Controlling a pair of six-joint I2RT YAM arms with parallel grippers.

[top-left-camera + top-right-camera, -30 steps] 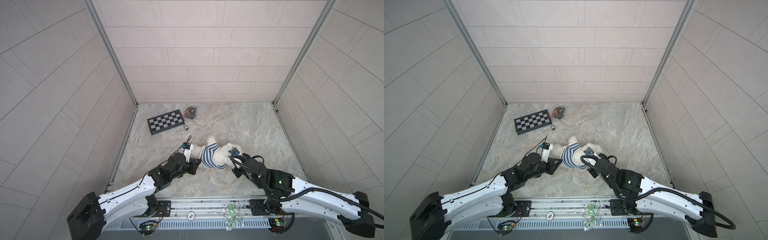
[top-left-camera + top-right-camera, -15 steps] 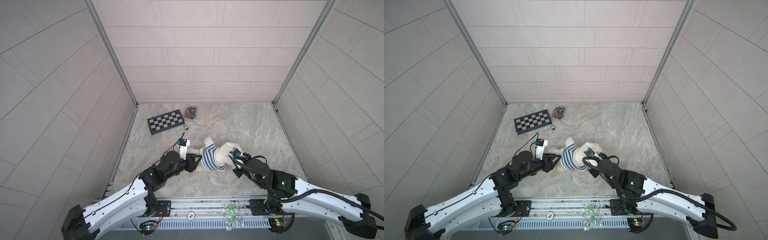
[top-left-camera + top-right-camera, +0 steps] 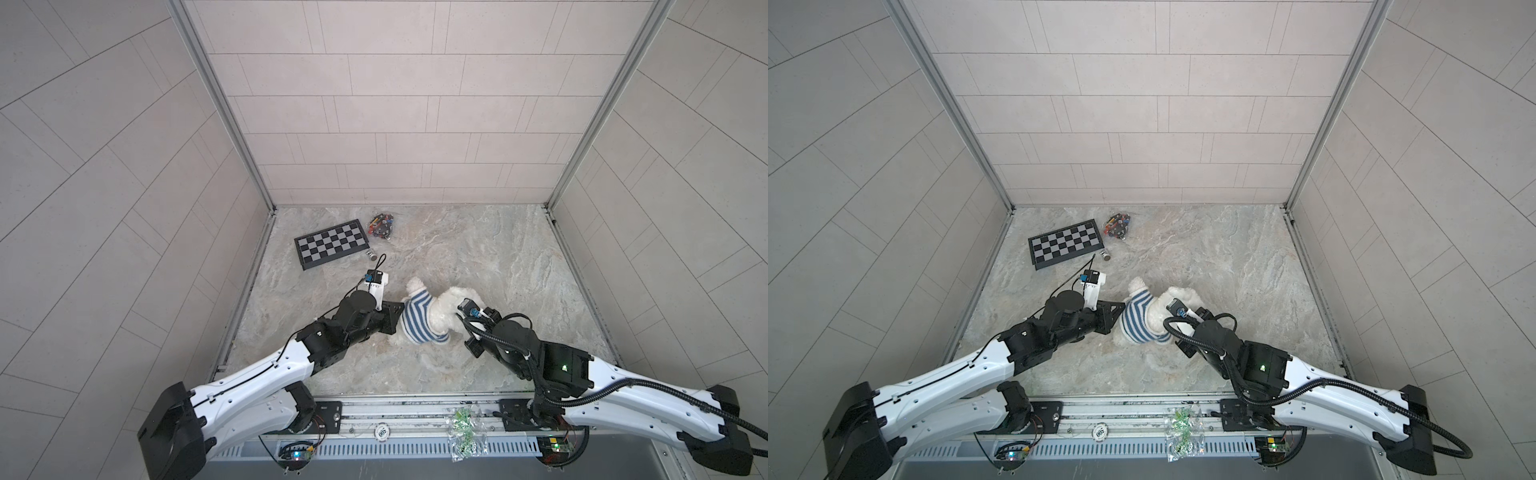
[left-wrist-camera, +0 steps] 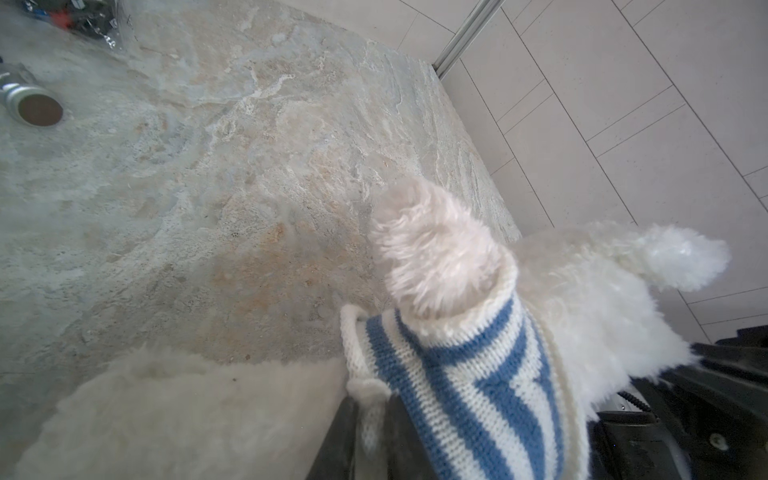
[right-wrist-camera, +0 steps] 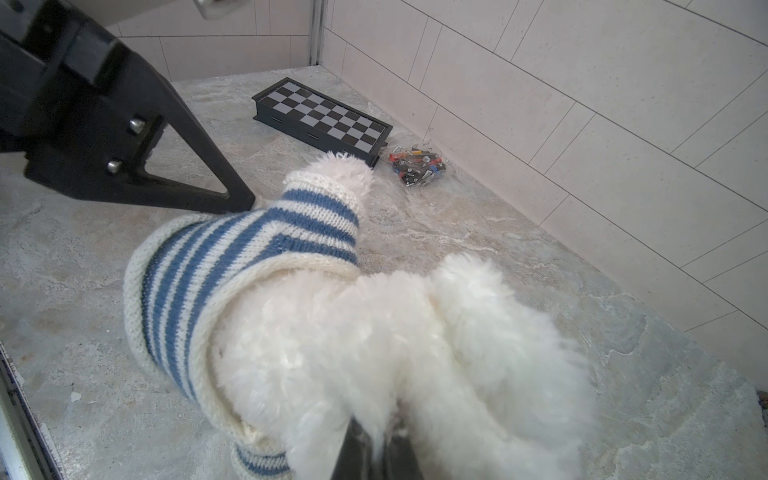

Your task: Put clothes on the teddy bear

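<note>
Lying at lower centre in both top views as teddy bear (image 3: pixel 448 308), wearing sweater (image 3: pixel 417 319) over chest and one arm. Clamping its fur tight with right gripper (image 5: pixel 376 434), likely anchoring. Pinching sweater hem narrowly with left gripper (image 4: pixel 370 415), probably for tugging downward

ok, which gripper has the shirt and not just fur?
The left gripper: its jaws are pinched on the striped shirt at its white knit edge. The right gripper grips only the teddy bear by its bare white fur.

teddy bear (image 3: pixel 446 309) face hidden; right fingers (image 5: pixel 355 451) tips under fur; bag (image 3: pixel 381 225) contents too sm.
</note>
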